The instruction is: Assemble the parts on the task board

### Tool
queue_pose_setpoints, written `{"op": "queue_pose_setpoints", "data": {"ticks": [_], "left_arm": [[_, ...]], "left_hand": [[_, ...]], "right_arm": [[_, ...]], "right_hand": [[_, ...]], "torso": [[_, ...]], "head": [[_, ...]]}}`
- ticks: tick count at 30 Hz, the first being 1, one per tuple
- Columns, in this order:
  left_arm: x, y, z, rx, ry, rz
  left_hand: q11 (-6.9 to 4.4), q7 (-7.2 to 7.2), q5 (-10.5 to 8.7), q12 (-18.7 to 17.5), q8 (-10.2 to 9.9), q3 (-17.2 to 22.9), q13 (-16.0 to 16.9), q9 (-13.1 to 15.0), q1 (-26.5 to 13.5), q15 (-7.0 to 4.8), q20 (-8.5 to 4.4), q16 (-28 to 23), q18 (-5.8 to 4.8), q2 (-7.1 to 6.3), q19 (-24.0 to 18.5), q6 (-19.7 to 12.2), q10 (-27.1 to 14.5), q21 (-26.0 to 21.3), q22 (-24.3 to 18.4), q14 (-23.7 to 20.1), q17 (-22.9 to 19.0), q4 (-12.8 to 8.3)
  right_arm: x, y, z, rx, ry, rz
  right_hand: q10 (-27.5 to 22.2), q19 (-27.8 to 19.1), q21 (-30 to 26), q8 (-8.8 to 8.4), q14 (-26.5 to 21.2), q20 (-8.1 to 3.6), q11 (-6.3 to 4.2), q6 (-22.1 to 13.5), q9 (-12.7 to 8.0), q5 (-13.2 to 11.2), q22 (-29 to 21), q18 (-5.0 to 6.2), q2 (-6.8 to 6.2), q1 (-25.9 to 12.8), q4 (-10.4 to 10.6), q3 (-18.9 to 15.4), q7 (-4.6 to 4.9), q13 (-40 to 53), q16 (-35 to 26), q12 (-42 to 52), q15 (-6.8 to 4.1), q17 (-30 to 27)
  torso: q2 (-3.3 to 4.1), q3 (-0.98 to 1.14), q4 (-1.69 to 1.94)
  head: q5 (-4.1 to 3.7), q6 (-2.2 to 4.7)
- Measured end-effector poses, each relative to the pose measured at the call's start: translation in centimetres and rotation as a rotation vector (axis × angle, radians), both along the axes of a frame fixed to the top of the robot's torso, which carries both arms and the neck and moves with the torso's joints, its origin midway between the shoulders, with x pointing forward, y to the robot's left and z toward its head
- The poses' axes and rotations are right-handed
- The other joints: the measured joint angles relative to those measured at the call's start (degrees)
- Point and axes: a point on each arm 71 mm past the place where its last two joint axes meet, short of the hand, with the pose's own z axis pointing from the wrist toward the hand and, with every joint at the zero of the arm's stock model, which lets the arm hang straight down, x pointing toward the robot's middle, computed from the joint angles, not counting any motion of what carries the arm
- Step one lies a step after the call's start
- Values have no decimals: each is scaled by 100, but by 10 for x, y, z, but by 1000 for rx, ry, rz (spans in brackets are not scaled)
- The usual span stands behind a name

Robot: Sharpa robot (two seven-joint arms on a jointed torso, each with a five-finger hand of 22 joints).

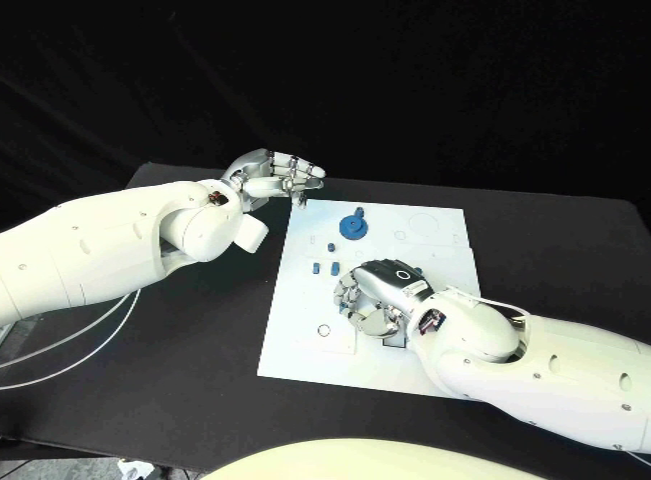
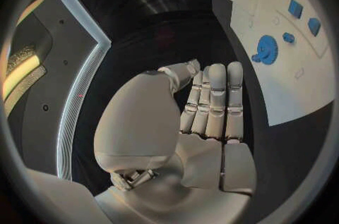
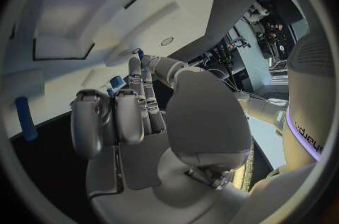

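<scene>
The white task board [image 1: 412, 235] lies in the middle of the table. A blue gear [image 1: 353, 226] stands near its far edge, and three small blue parts [image 1: 322, 266] lie nearer, left of centre. My right hand [image 1: 380, 295] is low over the board just right of those parts. In the right wrist view my right hand [image 3: 141, 117] has its thumb and one finger meeting on a small blue part [image 3: 139, 54], with the other fingers curled. My left hand [image 1: 275, 177] hovers beyond the board's far left corner. In the left wrist view my left hand [image 2: 205, 111] holds nothing, its fingers straight.
The left wrist view shows the gear [image 2: 266, 49] and several blue blocks [image 2: 295, 8] on the board. A blue peg [image 3: 26, 118] lies by the board's edge in the right wrist view. Black table surrounds the board on all sides.
</scene>
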Motion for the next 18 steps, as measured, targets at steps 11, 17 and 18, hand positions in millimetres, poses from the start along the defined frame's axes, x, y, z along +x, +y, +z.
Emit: {"op": "queue_pose_setpoints", "data": {"ticks": [11,17,18], "left_arm": [[0,0,0,1,2,0],[0,0,0,2,4,0],[0,0,0,2,4,1]], "left_hand": [[0,0,0,0,0,0,0,0,0,0,0,0,-1,0,0,0,0,-24,-5,0,0,0],[0,0,0,0,0,0,1,0,0,0,0,0,0,0,0,0,0,-24,-6,0,0,0],[0,0,0,0,0,0,1,0,0,0,0,0,0,0,0,0,0,-24,-6,0,0,0]], "right_arm": [[-1,0,0,-5,-7,-1],[-3,0,0,-1,-9,-2],[-3,0,0,0,-9,-2]], "right_hand": [[-1,0,0,-10,0,0,1,-10,10,-9,-1,0,23,-24,0,0,-6,-13,0,-8,0,0],[-1,0,0,-14,0,0,2,-9,11,-21,-1,0,23,-24,0,0,7,-6,0,-12,0,11],[-2,0,0,-10,0,0,2,-7,11,-21,-1,0,23,-24,0,0,9,-5,0,-12,0,11]], "torso": [[1,2,-5],[-1,3,-7],[-1,3,-7]], "head": [[10,-10],[14,-9],[15,-8]]}}
